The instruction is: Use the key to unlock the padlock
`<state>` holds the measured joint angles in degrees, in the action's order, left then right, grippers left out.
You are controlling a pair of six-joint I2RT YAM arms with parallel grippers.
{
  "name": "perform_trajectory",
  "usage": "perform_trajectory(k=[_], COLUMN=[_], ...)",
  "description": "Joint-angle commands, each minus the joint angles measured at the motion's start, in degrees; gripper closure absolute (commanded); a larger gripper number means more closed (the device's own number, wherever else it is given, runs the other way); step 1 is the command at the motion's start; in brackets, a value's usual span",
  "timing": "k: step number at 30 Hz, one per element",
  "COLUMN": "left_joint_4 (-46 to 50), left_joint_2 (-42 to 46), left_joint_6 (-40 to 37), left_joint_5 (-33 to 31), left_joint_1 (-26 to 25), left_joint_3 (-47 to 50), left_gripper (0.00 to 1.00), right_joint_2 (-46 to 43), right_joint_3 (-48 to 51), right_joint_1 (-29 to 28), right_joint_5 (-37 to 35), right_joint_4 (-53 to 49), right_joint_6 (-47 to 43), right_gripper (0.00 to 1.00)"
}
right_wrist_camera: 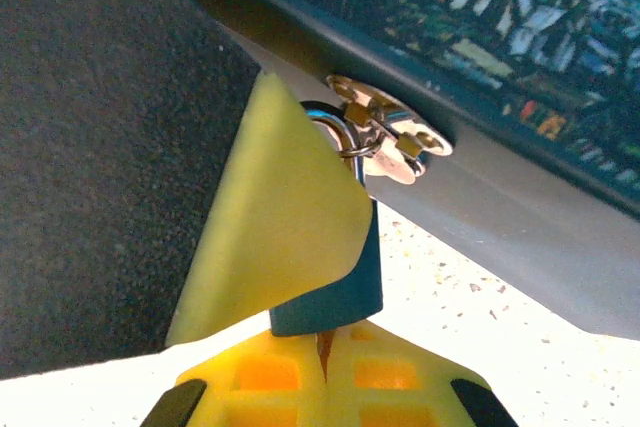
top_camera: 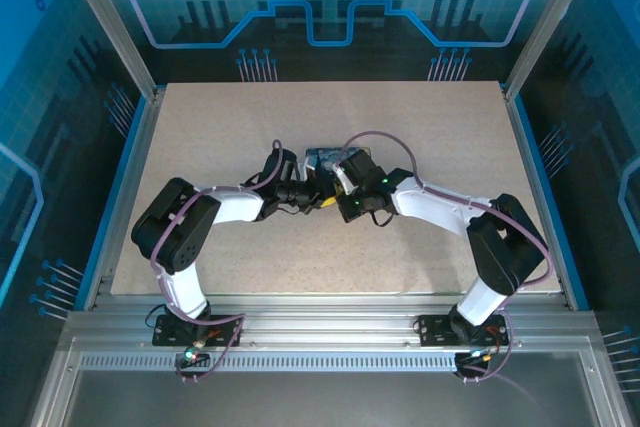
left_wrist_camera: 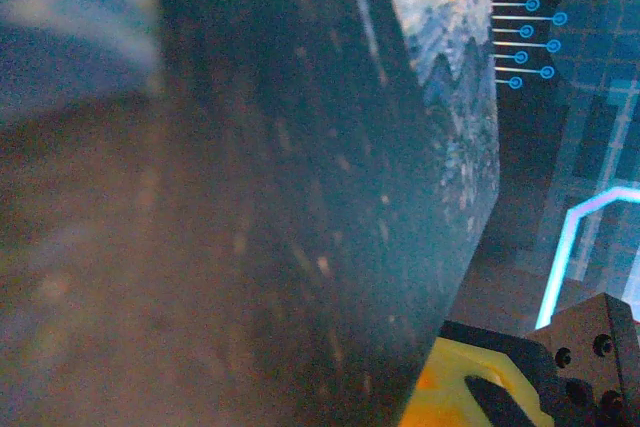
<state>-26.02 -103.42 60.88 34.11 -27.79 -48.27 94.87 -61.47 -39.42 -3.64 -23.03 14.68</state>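
The right gripper [top_camera: 346, 204] and left gripper [top_camera: 308, 192] meet at the painted box [top_camera: 325, 157]; the right one is nearly closed, but I cannot tell whether the left one is closed. The right wrist view adds the padlock [right_wrist_camera: 342, 299] hanging from the box's hasp [right_wrist_camera: 388, 133], half behind the left gripper's yellow finger [right_wrist_camera: 280, 237]. The left wrist view gives blurred box wall.

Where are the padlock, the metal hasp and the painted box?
padlock [right_wrist_camera: 338, 307]: right wrist view, dark body.
metal hasp [right_wrist_camera: 388, 135]: right wrist view, shiny plate.
painted box [right_wrist_camera: 480, 7]: right wrist view, printed face.
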Motion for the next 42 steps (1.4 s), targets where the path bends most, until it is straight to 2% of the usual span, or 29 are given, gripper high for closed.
perform_trajectory(k=[1,7,14,20,23,28,30,32,37,42], left_joint_4=[-2.39,-3.94,-3.88,-0.62,1.25,4.87,5.91,6.86,10.66,10.82], left_joint_2=[1.3,0.89,2.08,5.59,7.94,12.06,13.41,14.75,17.7,19.01], left_joint_6=[-0.67,0.63,0.43,-1.94,-3.36,-6.41,-7.22,-8.12,-10.58,-10.78], left_joint_5=[0.48,-3.15,-5.37,-7.75,-9.17,-11.14,-11.41,-11.52,-13.05,-13.54], left_joint_1=[0.02,0.02,0.02,0.36,0.71,0.92,1.15,1.4,2.1,4.34], left_joint_3=[2.19,5.56,7.22,8.06,8.79,10.41,11.14,11.83,12.71,13.73], left_gripper=[0.83,0.69,0.69,0.64,0.57,0.41,0.31,0.01,0.01,0.01], right_joint_2=[2.67,5.38,4.71,4.25,4.8,5.92,5.59,5.2,5.15,7.98], right_joint_3=[1.36,3.01,4.3,4.02,3.33,2.16,2.07,1.99,0.49,-5.4], right_joint_1=[0.82,0.93,1.36,2.3,2.24,2.24,1.99,1.64,1.71,0.45], right_joint_5=[1.95,4.21,5.07,4.97,5.48,3.66,2.99,1.4,1.49,1.68], right_joint_4=[2.5,4.79,5.59,4.34,3.08,1.11,0.81,0.41,-0.96,-7.03], right_joint_6=[-0.84,-2.02,-2.84,-4.95,-6.64,-9.35,-10.62,-12.22,-15.31,-19.81], right_gripper=[1.0,1.0,1.0,1.0,1.0,1.0,1.0,1.0,1.0,1.0])
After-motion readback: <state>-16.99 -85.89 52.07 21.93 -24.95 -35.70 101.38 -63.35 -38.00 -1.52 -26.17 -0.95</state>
